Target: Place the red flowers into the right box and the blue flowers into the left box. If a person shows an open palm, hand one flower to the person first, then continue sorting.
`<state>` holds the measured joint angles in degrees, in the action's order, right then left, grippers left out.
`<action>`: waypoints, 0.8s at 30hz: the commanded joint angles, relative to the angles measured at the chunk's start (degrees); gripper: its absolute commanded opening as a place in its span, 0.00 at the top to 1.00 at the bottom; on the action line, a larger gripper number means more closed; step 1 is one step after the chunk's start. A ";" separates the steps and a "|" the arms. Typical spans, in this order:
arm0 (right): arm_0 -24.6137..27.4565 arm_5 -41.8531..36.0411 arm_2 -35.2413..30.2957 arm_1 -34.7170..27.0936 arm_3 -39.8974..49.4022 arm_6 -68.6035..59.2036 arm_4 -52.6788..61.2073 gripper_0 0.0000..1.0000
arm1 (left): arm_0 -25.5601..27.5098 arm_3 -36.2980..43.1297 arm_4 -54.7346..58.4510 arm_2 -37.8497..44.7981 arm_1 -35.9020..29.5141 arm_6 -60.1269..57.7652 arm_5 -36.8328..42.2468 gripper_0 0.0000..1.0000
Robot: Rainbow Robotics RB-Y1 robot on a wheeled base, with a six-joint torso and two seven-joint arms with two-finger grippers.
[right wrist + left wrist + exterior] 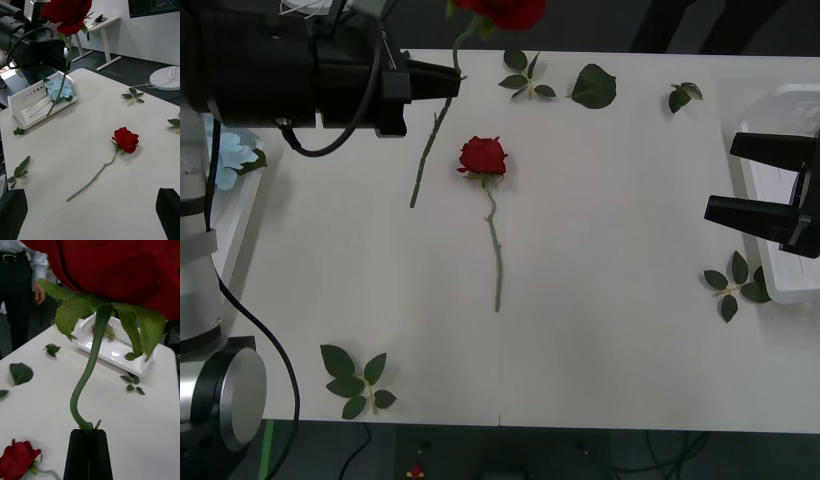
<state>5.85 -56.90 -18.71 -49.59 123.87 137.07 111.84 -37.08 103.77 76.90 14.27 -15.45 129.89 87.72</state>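
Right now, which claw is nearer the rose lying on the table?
Left. The left claw is above and just left of the lying rose, shut on another rose. The right claw waits open by the right box.

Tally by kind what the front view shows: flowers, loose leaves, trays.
Deep-red artificial roses: 2, one in the left gripper, one on the table
Pale-blue fluffy flowers: 1
Loose green leaf sprigs: 5
Shallow white plastic trays: 2
Total: 10

Deep-red rose (482,156) (grey-green stem), white table (600,220).
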 commanded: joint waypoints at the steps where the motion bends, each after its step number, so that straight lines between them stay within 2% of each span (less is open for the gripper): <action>1: 0.91 0.91 -0.45 -2.71 1.02 -2.07 1.01 0.00 | 3.86 1.17 6.69 -0.91 6.40 0.28 -2.73 1.00; 8: 1.00 0.83 -0.10 -2.62 -0.12 -2.51 2.94 0.00 | 4.03 -4.99 15.39 -8.47 9.65 4.50 -10.91 1.00; 14: 0.83 0.83 2.10 -2.71 -3.02 -2.60 9.01 0.00 | 1.57 -8.85 17.32 -19.28 9.30 4.50 -24.00 1.00; 21: -0.84 1.26 5.44 -2.62 -6.62 -2.95 13.05 0.00 | -3.26 -15.88 23.65 -26.05 9.21 4.50 -29.80 1.00; 24: -2.08 1.44 7.02 -2.62 -8.38 -2.95 13.93 0.00 | -3.96 -16.15 24.44 -27.02 9.21 4.67 -31.39 1.00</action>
<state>5.67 -56.00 -13.61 -49.59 116.80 136.11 124.37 -37.55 87.03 100.15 -11.34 -6.89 131.12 58.00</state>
